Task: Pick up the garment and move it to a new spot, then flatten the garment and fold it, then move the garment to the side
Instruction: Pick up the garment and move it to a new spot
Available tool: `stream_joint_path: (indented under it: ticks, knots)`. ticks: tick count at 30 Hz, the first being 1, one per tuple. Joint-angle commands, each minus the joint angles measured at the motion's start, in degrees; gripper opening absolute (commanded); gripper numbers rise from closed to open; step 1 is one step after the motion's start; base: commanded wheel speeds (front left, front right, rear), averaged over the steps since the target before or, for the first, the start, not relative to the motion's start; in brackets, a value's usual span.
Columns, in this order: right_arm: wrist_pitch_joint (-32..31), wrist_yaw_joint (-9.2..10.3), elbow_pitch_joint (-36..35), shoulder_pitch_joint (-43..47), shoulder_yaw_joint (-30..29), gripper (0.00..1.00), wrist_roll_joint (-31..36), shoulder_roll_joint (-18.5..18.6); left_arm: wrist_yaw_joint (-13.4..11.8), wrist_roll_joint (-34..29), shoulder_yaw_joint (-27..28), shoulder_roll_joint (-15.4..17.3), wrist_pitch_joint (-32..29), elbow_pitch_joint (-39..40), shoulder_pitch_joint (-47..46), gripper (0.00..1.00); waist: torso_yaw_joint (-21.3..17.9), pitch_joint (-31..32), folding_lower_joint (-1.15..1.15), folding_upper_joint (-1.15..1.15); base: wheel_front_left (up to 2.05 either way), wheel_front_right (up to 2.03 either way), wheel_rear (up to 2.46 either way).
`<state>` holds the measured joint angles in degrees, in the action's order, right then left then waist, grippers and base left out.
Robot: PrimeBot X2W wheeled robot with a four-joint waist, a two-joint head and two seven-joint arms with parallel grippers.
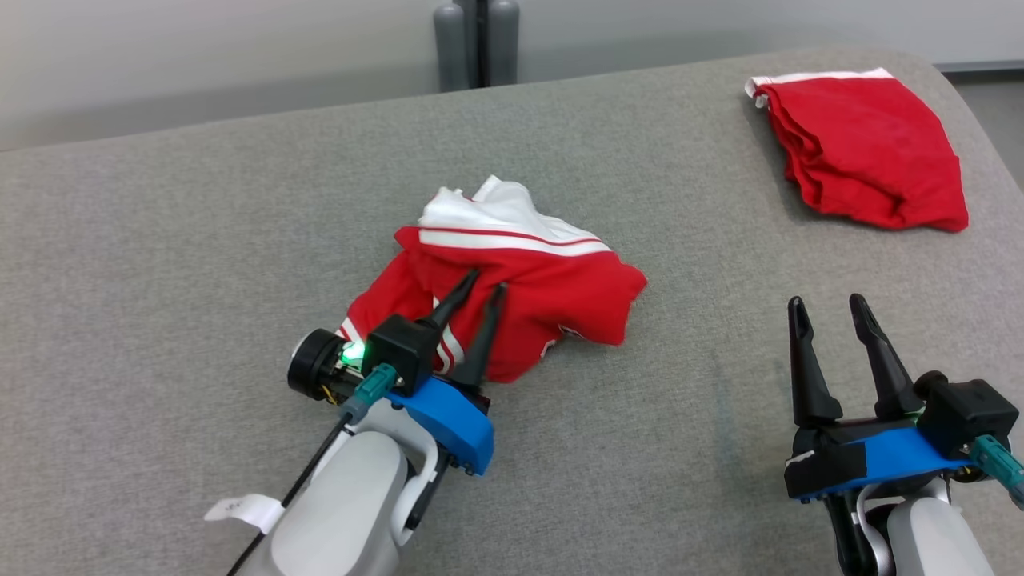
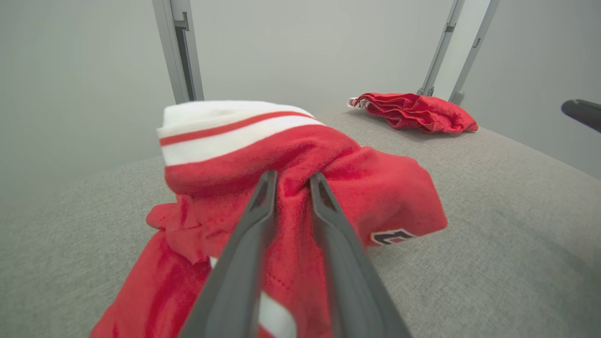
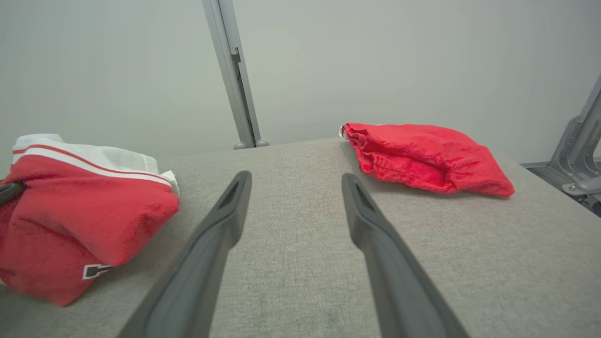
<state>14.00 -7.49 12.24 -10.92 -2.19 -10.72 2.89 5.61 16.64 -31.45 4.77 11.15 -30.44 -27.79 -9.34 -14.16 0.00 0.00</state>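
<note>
Your left fingers [image 2: 253,225] stand a little apart, with a ridge of red cloth bunched between the tips. I cannot tell whether they pinch that fold or merely straddle it. The left gripper [image 1: 486,282] lies low over the near side of the garment [image 1: 552,296], which sits crumpled in a heap at the middle of the grey surface [image 1: 240,240], white striped band uppermost at the far side.

The heap is neither flat nor folded, so I judge you are in the first step, the pick-and-move, or at its join with the flattening. If the spot suits you, the next move calls for both grippers: find two edges or corners, such as the ends of the white band, and draw them apart to spread the cloth. If not, take a firm bite on the fold before lifting, as a thin pinch may slip.

Your right gripper [image 1: 826,304] waits well apart to the right, fingers wide and holding nothing, a hand's width above bare surface.

A second red cloth [image 1: 868,152] lies bunched at the far right corner, well clear of the garment. Keep the spreading away from it. Grey posts [image 1: 478,40] stand behind the far edge, out of the way.
</note>
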Motion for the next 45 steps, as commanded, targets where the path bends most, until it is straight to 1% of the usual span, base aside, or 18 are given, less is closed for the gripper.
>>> stream_joint_path:
  ticks: [1,5,10,15,17,23,28,33,39,45]
  knots:
    - [-0.1,-0.01,0.0,0.6,0.1,1.0,0.2,0.0,-0.4,-0.1,-0.2,-0.4,0.8,0.3,0.4,1.0,0.2,0.3,0.0,0.0,0.0,0.0,0.0]
    - [-0.6,-0.01,-0.1,1.0,0.2,1.0,0.4,0.0,-1.5,-0.4,0.0,-0.5,2.6,1.8,0.5,1.0,1.4,1.4,0.0,0.0,0.0,0.0,0.0]
    - [-1.2,-0.01,-0.3,2.0,0.3,1.0,0.4,0.0,-3.7,0.2,2.8,0.7,3.8,4.9,2.2,1.0,2.9,3.0,0.0,0.0,0.0,0.0,0.0]
    - [-1.7,-0.01,-0.7,3.0,0.1,1.0,0.5,0.0,-6.2,0.3,7.2,2.9,4.0,9.3,5.0,1.0,4.5,4.5,0.0,0.0,0.0,0.0,0.0]
    - [-1.7,-0.01,-1.0,3.1,0.0,1.0,0.5,0.0,-6.8,0.3,9.1,3.6,4.1,11.2,7.0,1.0,5.1,4.9,0.0,0.0,0.0,0.0,0.0]
    - [-2.4,-0.01,-1.8,4.0,-0.8,1.0,1.0,0.0,-8.5,0.5,15.4,4.4,4.1,15.8,12.5,1.0,7.2,6.1,0.0,0.0,0.0,0.0,0.0]
    - [-3.1,-0.01,-2.3,4.8,-1.3,1.0,1.3,0.0,-9.0,0.0,19.8,4.6,4.1,18.0,16.6,1.0,8.9,7.4,0.0,0.0,0.0,0.0,0.0]
    - [-3.7,-0.01,-2.7,5.8,-1.3,1.0,1.5,0.0,-8.9,-1.2,22.6,4.6,4.1,19.0,20.4,1.0,9.8,9.0,0.0,0.0,0.0,0.0,0.0]
    - [-4.4,-0.01,-3.9,6.9,-1.5,1.0,1.8,0.0,-8.5,-2.1,24.5,4.1,4.1,19.2,23.6,1.0,10.2,10.2,0.0,0.0,0.0,0.0,0.0]
    - [-5.1,-0.01,-5.3,8.1,-1.2,1.0,2.1,0.0,-7.8,-2.9,25.2,3.2,4.1,18.8,25.0,1.0,10.2,10.7,0.0,0.0,0.0,0.0,0.0]
